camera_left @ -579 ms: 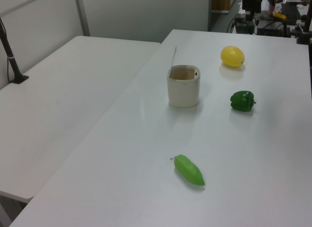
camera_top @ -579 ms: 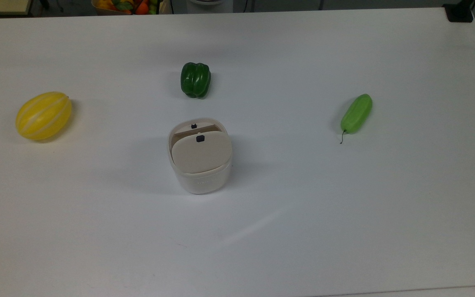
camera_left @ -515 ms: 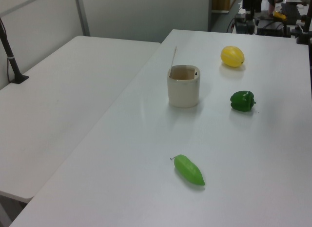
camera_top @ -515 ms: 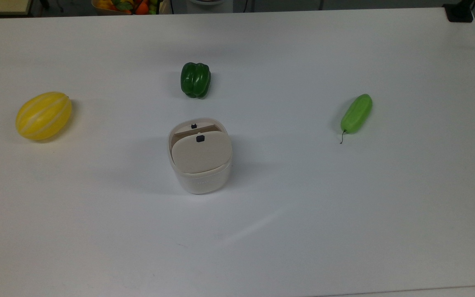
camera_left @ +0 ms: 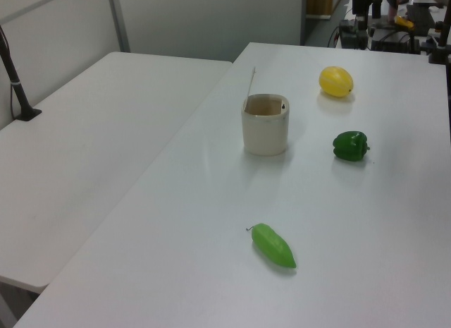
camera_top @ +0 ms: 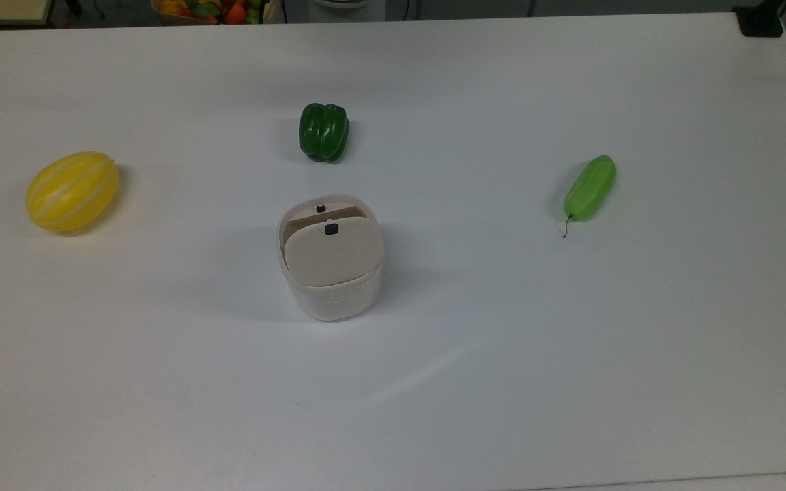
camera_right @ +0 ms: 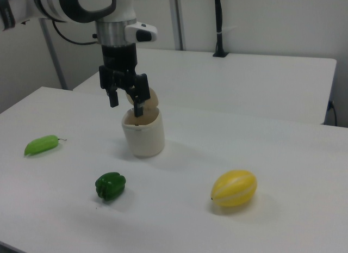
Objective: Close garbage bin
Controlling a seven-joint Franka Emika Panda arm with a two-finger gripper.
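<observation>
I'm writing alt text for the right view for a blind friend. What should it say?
A robot arm's open two-finger tool hangs high up, in front of a small off-white garbage bin whose lid stands raised, on a white table. Around the bin lie a dark green pepper, a yellow melon and a light green vegetable.

You had no readable text, label, brand, number or sign anywhere in these views at that moment.
</observation>
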